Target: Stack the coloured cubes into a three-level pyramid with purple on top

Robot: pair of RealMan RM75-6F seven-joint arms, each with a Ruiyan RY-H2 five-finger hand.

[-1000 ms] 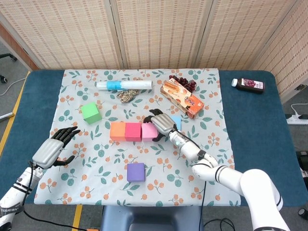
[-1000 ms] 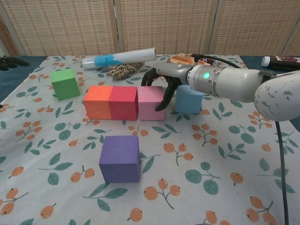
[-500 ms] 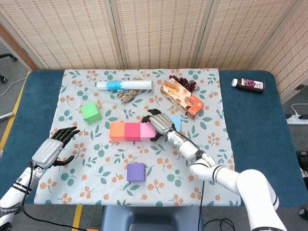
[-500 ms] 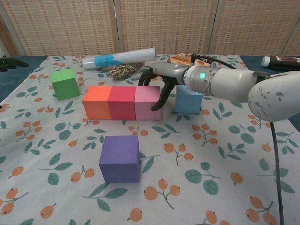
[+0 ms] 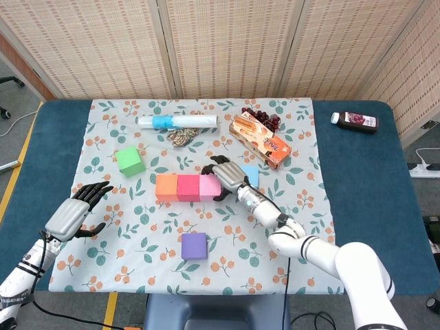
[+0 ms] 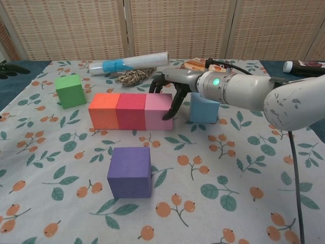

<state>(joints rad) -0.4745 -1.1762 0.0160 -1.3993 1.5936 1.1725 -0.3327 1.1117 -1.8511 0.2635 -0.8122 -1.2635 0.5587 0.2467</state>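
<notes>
Purple cube (image 6: 130,171) sits on floral tablecloth (image 5: 302,206) before woven screens (image 5: 227,45); right hand (image 6: 170,91), fingers spread, touches pink cube (image 6: 158,112).

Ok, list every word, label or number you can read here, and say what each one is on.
None can be read.
Orange rectangular snack box: printing too blurred.
Dark bottle with a purple label: label too small.
White tube with a blue band: no legible text.
Coloured foam cubes: blank.
</notes>
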